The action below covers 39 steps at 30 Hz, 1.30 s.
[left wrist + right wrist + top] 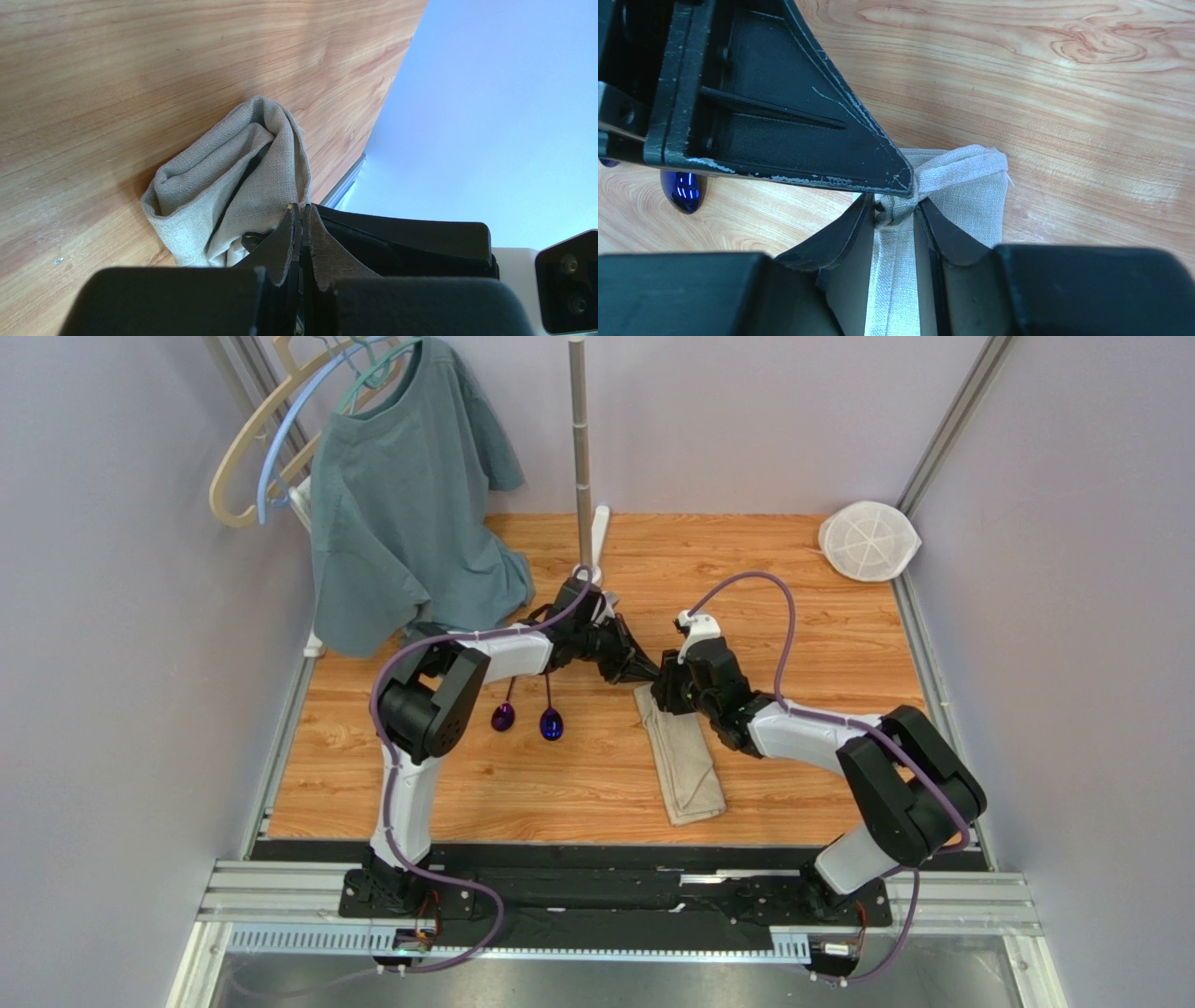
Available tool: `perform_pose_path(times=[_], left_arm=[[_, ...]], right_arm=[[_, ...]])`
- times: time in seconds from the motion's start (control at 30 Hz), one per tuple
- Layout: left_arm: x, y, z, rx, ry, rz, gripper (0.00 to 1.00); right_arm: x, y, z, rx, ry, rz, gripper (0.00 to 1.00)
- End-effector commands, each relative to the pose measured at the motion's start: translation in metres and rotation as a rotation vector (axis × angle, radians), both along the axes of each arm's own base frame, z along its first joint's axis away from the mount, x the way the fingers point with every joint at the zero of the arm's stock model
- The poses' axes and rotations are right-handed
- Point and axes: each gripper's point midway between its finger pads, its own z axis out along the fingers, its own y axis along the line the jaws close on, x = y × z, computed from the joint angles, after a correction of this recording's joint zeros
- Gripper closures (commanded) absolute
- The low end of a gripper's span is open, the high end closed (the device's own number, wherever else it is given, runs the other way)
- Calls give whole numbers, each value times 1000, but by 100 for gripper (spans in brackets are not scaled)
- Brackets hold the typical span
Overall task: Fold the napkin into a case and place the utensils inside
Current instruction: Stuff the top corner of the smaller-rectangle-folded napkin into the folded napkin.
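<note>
The napkin [685,763] is lying on the wooden table [786,602], a little right of centre, folded into a narrow oblong. Its long axis is running from far to near, with the near end leaning slightly to the right. The far end is sitting where the two grippers are meeting, and there the cloth is bunching up and lifting off the wood, its layers gaping in loose folds in the left wrist view.

The left gripper [643,672] is reaching in from the left. Its fingers [281,245] are pressing flat together and appear to be nipping the edge of the cloth right at their tips. The right gripper [662,689] is coming in from the near right along the napkin. Its fingers [843,231] are clamping a gathered pinch of the same far end, with a strip of cloth running back between them. The left tips are touching that pinch from above.

The spoons [550,724] are lying side by side to the left of the napkin, apart from it. Their purple bowls are facing the near edge and their handles are pointing away under the left arm. One bowl is showing at the left edge of the right wrist view.

A T-shirt [400,504] is hanging at the far left, a pole [579,434] is standing at the far middle, and a white disc [868,541] is resting in the far right corner.
</note>
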Motion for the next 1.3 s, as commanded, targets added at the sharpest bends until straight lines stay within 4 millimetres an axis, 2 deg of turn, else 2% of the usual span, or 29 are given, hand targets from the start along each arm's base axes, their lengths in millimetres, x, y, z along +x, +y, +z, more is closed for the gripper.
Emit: perform_pose_path(times=[0.0, 0.13, 0.27, 0.37, 0.5, 0.53, 0.6, 0.63, 0.73, 0.8, 0.87, 0.9, 0.93, 1.0, 1.13, 1.27], left_arm=[[3, -2, 37, -53, -51, 17, 100], [2, -2, 35, -53, -52, 11, 100], [1, -1, 33, -57, -48, 13, 100], [0, -2, 33, -65, -70, -2, 100], [3, -3, 40, -80, -199, -55, 100], [2, -1, 40, -62, -218, -63, 90], [9, 5, 46, -3, -326, -71, 79], [6, 11, 43, 40, -329, -79, 65], [11, 29, 47, 164, -436, -81, 58], [14, 40, 51, 221, -495, -60, 59], [12, 42, 49, 267, -548, -70, 64], [9, 42, 48, 275, -565, -85, 67], [5, 39, 46, 276, -580, -104, 76], [-5, 31, 38, 292, -614, -157, 80], [-22, 23, 18, 397, -687, -236, 79], [-37, 20, 12, 349, -654, -234, 78]], right_arm=[[11, 12, 14, 61, -58, -24, 71], [12, 11, 14, 48, -57, -29, 81], [14, 10, 17, 25, -64, -21, 100], [13, 8, 17, 0, -55, -15, 100], [7, -4, 17, -49, -32, -13, 100], [4, -5, 15, -51, -17, 6, 100], [0, -13, 15, -58, -1, 9, 100], [-2, -16, 16, -56, 8, 16, 100], [-8, -18, 17, -43, 39, 47, 100], [-9, -20, 17, -44, 57, 44, 100], [-10, -20, 16, -32, 98, 46, 100], [-8, -20, 17, -24, 110, 42, 100], [-8, -19, 18, -8, 127, 51, 100], [-9, -16, 15, 9, 179, 55, 100], [-8, -19, 15, 51, 231, 51, 100], [-7, -16, 16, 77, 272, 73, 100]])
